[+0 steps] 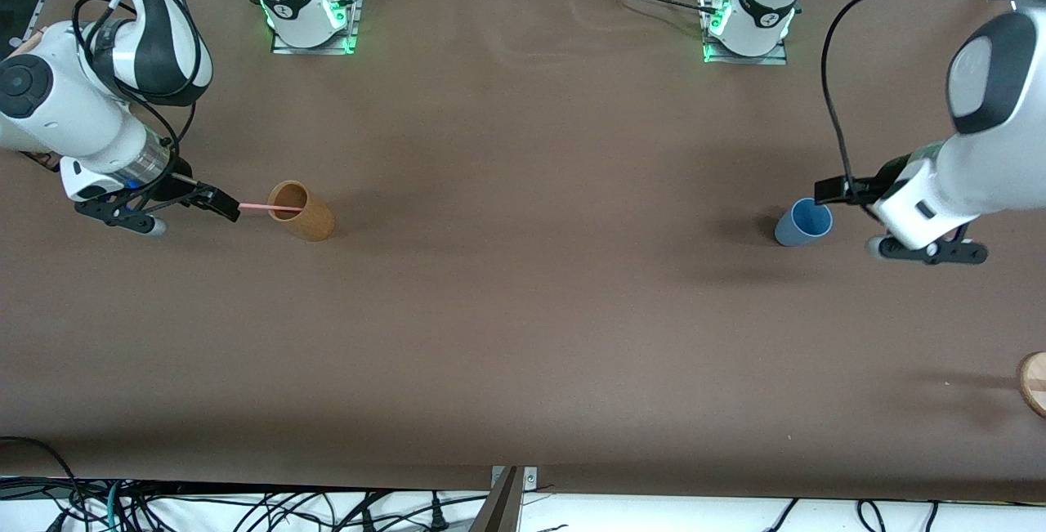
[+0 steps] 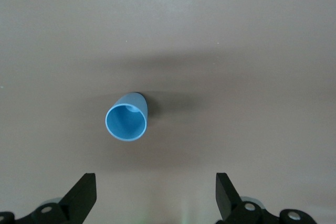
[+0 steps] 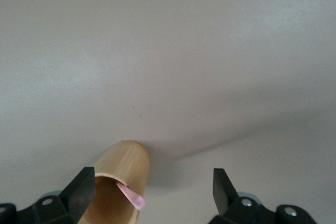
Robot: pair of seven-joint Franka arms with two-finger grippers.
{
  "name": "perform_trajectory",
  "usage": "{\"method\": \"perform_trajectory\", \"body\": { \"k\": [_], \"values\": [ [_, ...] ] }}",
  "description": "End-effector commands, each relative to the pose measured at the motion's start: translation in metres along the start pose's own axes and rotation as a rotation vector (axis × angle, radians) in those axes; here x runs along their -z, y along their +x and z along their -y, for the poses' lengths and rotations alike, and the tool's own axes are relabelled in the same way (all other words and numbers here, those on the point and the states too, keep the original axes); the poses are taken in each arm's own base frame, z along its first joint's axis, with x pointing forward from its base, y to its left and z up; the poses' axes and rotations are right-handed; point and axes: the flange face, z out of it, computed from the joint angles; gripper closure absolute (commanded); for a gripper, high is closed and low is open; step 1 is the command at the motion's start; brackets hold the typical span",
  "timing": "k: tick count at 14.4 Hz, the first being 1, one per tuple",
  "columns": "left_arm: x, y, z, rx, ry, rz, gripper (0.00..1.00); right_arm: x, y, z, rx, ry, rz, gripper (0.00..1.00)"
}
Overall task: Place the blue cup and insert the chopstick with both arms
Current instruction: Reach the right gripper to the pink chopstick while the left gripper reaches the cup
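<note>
At the near edge of the table, in the corner at the left arm's end, lies a round wooden thing, perhaps a coaster. Farther in, the blue cup stands upright toward that same end. The left gripper hovers high above it with fingers spread, probably to grasp it. Toward the right arm's end, the chopstick leans in the tan wooden cup. The right gripper is at its outer end, unclenched.

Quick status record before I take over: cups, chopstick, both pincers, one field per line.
blue cup: upright on the table, toward the left arm's end, empty
wooden cup: upright, toward the right arm's end
chopstick: one end in the wooden cup, leaning out over its rim toward the right pincer
left pincer: open, high above the blue cup, not touching
right pincer: open, at the chopstick's outer end
round wooden item: at the view's edge, partly cut off
</note>
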Motion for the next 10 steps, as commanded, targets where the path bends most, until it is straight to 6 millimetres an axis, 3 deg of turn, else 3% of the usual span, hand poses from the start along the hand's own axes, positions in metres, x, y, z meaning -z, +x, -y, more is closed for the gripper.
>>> {"method": "perform_trajectory", "body": {
  "k": [1, 3, 5, 10],
  "values": [
    [-0.026, 0.026, 0.035, 0.032, 0.036, -0.022, 0.00, -0.023, -0.006, 0.020, -0.044, 0.018, 0.000, 0.01],
    [-0.065, 0.034, 0.050, -0.060, 0.039, -0.047, 0.00, -0.037, -0.015, 0.025, -0.035, 0.023, -0.009, 0.01],
    [-0.094, 0.029, 0.080, -0.087, 0.031, -0.070, 0.00, -0.047, -0.020, 0.024, -0.034, 0.027, -0.021, 0.02],
    [-0.169, -0.026, 0.085, -0.091, 0.031, -0.183, 0.00, -0.055, -0.024, 0.022, -0.026, 0.020, -0.007, 0.21]
  ]
}}
